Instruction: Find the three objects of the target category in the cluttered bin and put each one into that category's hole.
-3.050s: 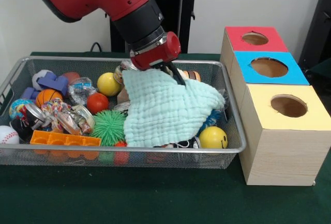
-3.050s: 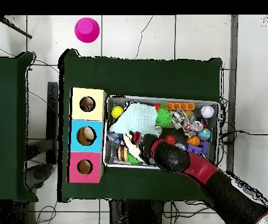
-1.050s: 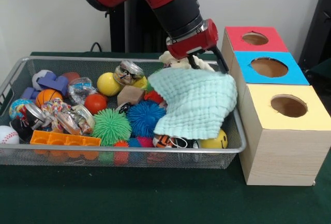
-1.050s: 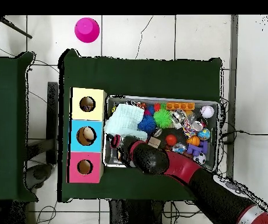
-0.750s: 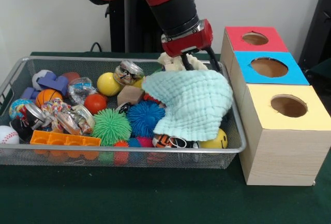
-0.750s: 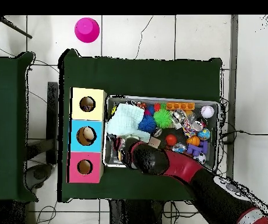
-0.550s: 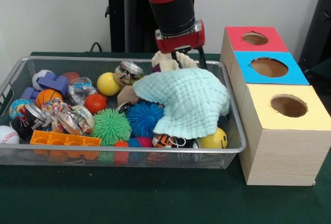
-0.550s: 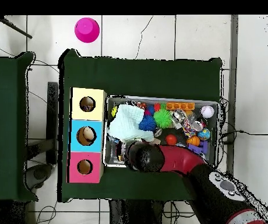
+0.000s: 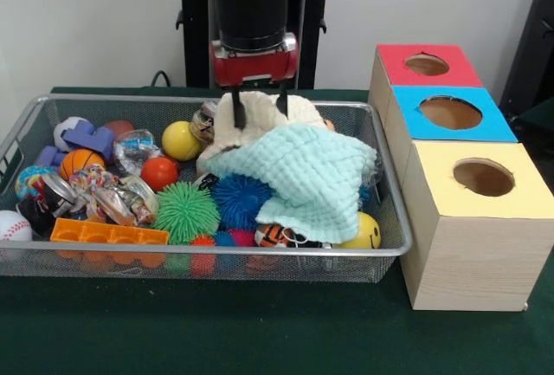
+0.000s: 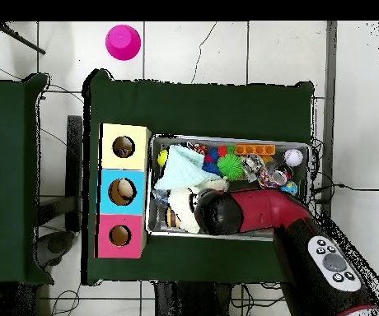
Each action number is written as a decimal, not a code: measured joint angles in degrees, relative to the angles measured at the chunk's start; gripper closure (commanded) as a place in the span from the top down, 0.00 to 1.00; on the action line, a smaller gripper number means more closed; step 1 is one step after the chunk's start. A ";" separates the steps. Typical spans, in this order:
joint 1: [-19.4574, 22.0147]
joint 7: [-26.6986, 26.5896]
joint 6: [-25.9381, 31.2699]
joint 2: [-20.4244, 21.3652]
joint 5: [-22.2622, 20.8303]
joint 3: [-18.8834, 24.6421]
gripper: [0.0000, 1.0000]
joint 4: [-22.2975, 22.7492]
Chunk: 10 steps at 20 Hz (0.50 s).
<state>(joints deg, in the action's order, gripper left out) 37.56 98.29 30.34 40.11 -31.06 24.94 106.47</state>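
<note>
Across the table, seen from the front, my gripper (image 9: 259, 115) hangs over the back of the wire bin (image 9: 216, 258), its two black fingers (image 9: 238, 113) set apart and pressed down into a cream cloth (image 9: 260, 108). Whether they are actually pinching that cloth I cannot tell; a fold of it sits between them. Just in front of the cream cloth, a mint green cloth (image 9: 303, 176) lies draped over the toys at the bin's right end, touching the blue spiky ball (image 9: 238, 199) and partly covering the yellow smiley ball (image 9: 362, 231). Left of these lie a green spiky ball (image 9: 183, 211), a red ball (image 9: 162, 171), a yellow ball (image 9: 181, 140), an orange block tray (image 9: 108, 235), a small basketball (image 9: 80, 161) and a baseball (image 9: 12, 224) at the near left corner. Right of the bin stands the wooden box (image 9: 467, 254) with three holes: a red panel (image 9: 424, 65) farthest back, a blue panel (image 9: 450, 113) in the middle, a yellow panel (image 9: 480, 177) nearest.

From overhead, my red and black arm (image 10: 263, 212) reaches in from the lower right and covers the bin's lower middle, so my gripper's tips are hidden under it. The mint green cloth (image 10: 180, 171) shows beside the box, next to the yellow (image 10: 124, 147) and blue (image 10: 122, 192) panels. A pink cup (image 10: 123, 41) stands on the floor, well apart from the table.
</note>
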 measured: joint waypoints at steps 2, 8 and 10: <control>0.82 0.00 0.00 0.19 -1.46 -0.02 1.00 -1.02; 1.37 -0.01 0.33 0.56 -5.09 0.00 1.00 -3.27; 1.36 -0.06 0.72 0.70 -6.03 0.01 1.00 -3.75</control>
<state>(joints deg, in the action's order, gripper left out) 38.92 98.23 31.06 40.81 -37.09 24.95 102.71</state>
